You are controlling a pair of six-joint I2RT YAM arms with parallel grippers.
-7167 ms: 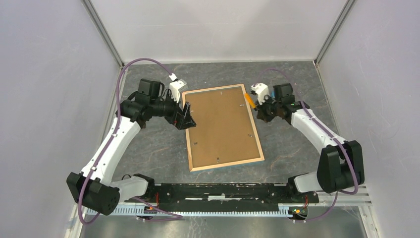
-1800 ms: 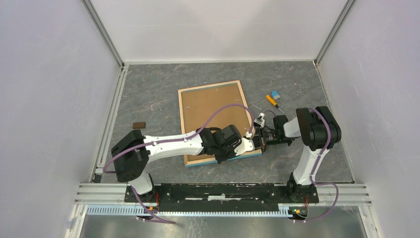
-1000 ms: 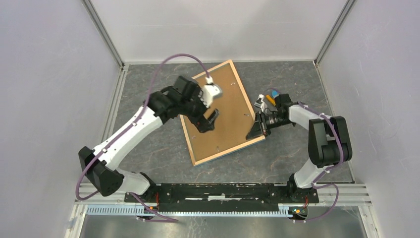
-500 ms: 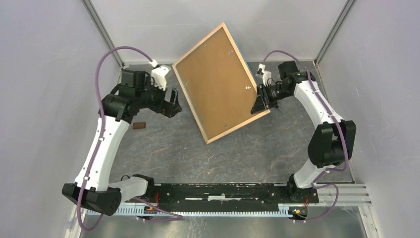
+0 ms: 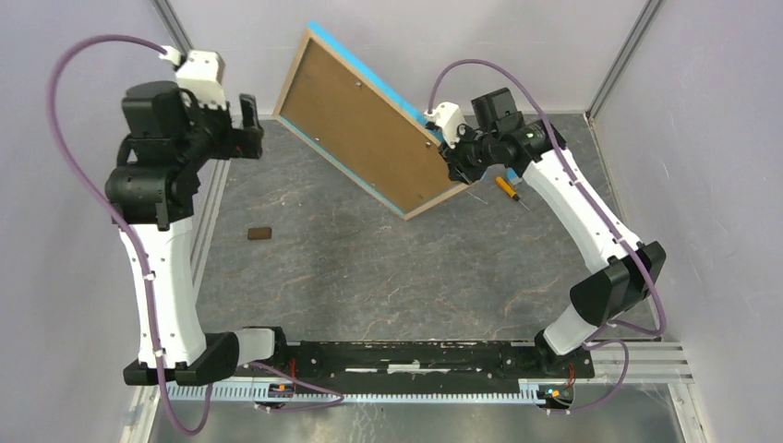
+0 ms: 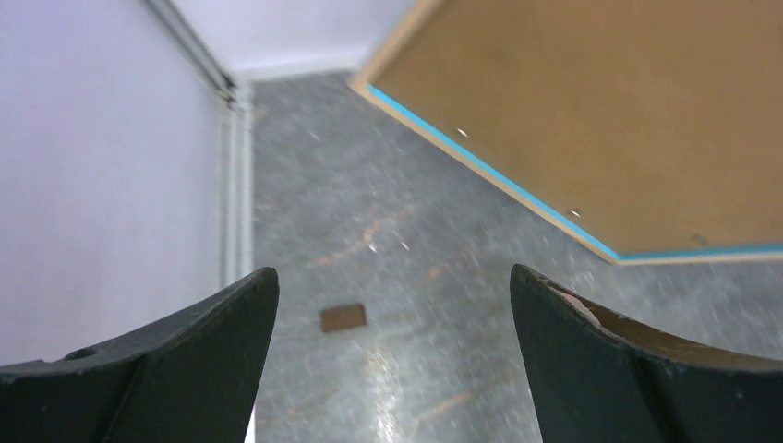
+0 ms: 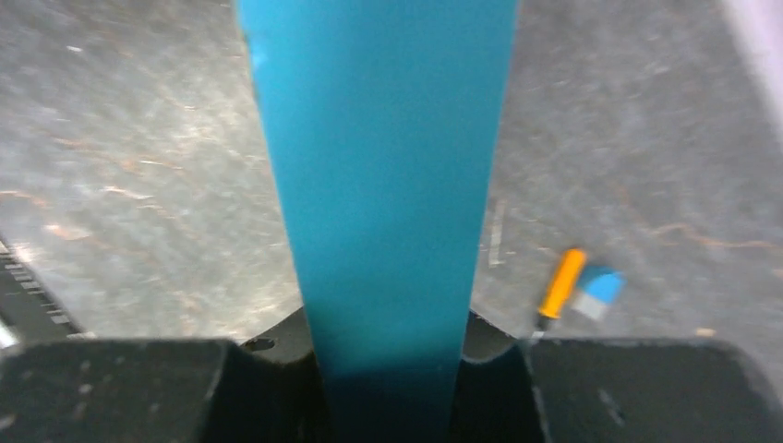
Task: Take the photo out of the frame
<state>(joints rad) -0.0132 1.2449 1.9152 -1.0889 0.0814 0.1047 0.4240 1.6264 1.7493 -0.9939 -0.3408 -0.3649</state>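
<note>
Now, nearest the arms, the small brown block (image 5: 259,233) lies near the left edge of the worktop (image 5: 388,286), unmoved from half a second ago. Further back, toward the right edge, rests an orange-handled screwdriver (image 5: 506,188). Just above it the right gripper (image 5: 454,166) stays clamped on the right edge of the frame (image 5: 365,129), which hangs in the air over the far edge. The frame's brown back faces the top camera. It has swung higher and farther back, and its blue rim now shows along the top. The left gripper (image 5: 249,125) has risen toward the far-left corner, its jaws spread wide and empty, apart from the frame.
</note>
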